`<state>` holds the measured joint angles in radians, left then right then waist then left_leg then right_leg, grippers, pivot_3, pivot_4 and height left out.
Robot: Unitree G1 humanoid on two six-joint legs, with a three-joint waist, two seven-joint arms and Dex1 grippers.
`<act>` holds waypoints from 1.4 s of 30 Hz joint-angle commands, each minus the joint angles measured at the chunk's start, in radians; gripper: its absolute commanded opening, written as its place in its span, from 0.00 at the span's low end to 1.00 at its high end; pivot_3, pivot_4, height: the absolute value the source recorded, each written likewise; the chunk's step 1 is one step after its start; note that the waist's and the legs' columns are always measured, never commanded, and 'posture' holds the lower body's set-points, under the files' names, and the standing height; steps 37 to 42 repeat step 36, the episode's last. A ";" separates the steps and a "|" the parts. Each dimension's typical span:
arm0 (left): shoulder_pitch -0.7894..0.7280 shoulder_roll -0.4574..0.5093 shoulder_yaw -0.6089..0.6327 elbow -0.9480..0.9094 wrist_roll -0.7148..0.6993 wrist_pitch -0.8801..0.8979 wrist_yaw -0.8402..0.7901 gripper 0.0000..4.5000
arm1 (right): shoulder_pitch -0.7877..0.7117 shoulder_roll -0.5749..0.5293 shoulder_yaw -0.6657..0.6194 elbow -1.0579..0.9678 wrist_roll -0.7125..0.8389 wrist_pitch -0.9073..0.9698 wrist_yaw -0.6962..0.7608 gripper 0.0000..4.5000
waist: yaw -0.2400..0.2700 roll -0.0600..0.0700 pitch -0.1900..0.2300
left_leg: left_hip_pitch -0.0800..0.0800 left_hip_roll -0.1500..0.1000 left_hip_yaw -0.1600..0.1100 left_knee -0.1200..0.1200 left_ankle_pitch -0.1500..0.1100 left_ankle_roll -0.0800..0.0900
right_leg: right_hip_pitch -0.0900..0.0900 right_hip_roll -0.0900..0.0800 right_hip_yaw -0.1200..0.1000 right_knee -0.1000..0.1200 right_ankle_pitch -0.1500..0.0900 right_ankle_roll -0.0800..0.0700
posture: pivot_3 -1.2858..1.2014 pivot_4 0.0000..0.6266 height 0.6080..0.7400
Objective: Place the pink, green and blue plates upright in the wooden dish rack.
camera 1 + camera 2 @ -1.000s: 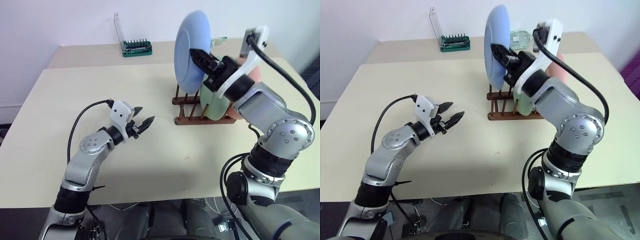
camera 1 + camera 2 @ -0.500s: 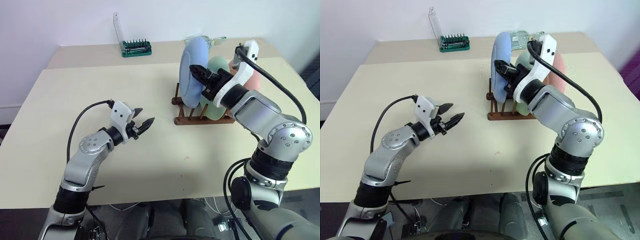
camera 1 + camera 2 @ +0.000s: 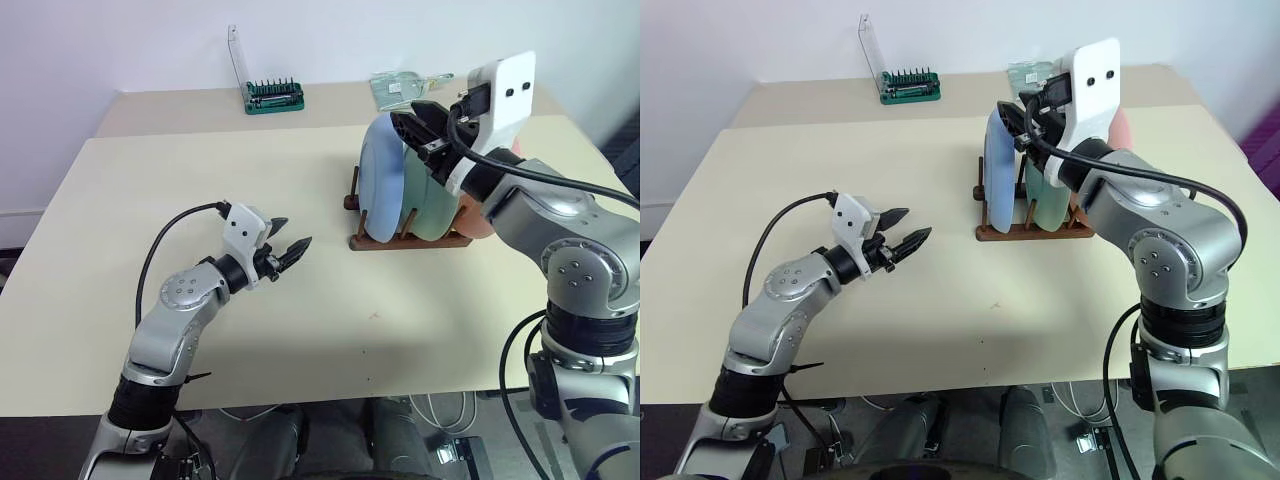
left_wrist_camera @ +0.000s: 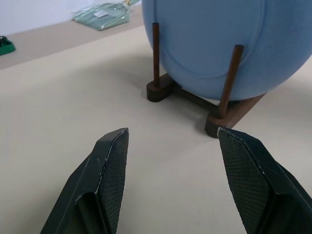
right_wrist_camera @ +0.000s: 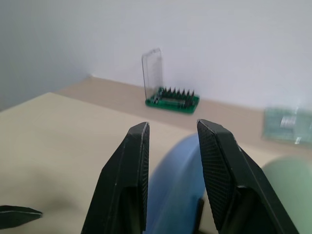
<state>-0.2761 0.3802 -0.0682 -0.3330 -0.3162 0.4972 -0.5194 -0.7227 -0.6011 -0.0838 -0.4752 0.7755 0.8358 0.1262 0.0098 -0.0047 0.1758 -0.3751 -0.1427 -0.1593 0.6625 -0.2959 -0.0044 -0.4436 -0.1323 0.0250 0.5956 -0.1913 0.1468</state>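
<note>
The right claw [image 3: 418, 128] is open just above the blue plate [image 3: 383, 180], which stands upright in the wooden rack [image 3: 405, 238] beside the green plate [image 3: 430, 200]. The left claw [image 3: 290, 250] is open, well apart from the rack.

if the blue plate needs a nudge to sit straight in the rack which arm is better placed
Right, probably. The right end effector is open just above the blue plate's top edge in the wooden dish rack. The left end effector hovers open over the table, well short of the rack.
</note>
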 commanded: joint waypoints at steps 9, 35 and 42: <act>0.010 0.037 -0.022 0.018 0.030 -0.043 -0.055 0.66 | 0.491 -0.220 -0.725 -0.038 0.350 0.017 0.485 0.34 | 0.037 -0.002 0.000 | 0.000 0.000 -0.002 0.001 -0.002 0.004 | 0.005 -0.001 -0.002 -0.003 0.000 0.000 | 0.52 0.24 0.99; 0.149 0.124 0.097 0.054 0.043 -0.063 -0.075 0.66 | 0.712 -0.218 -0.391 0.384 -0.323 -0.503 0.671 0.34 | 0.005 0.001 -0.001 | 0.017 0.005 0.014 0.001 -0.010 0.012 | 0.014 -0.001 0.003 -0.002 -0.001 0.002 | 0.52 0.24 0.99; 0.156 0.123 0.099 0.045 0.043 -0.059 -0.074 0.66 | 0.696 -0.215 -0.386 0.394 -0.322 -0.503 0.669 0.34 | 0.005 0.001 -0.001 | 0.017 0.005 0.014 0.001 -0.011 0.012 | 0.014 -0.001 0.003 -0.002 -0.001 0.002 | 0.52 0.24 0.99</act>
